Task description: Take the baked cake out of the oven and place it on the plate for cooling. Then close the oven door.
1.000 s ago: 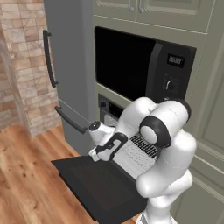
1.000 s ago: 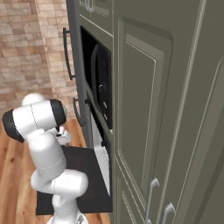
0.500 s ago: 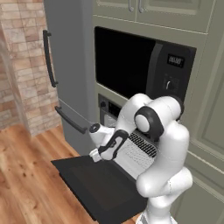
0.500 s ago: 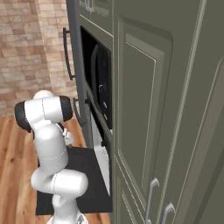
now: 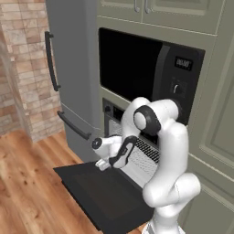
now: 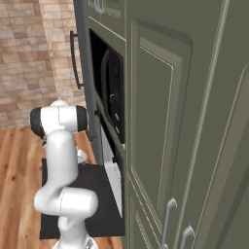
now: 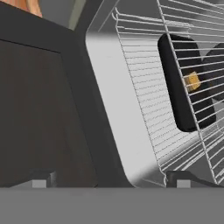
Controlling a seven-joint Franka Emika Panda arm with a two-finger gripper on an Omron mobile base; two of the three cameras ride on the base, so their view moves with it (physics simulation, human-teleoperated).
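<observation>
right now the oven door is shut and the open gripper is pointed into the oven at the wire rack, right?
Not quite: the oven door is dropped open, lying flat, as the left base view shows. The open gripper does face the wire rack inside the oven.

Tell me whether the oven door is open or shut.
Open. The oven door lies folded down flat in front of the robot, and the hand view looks past its edge into the pale oven at the wire rack.
</observation>
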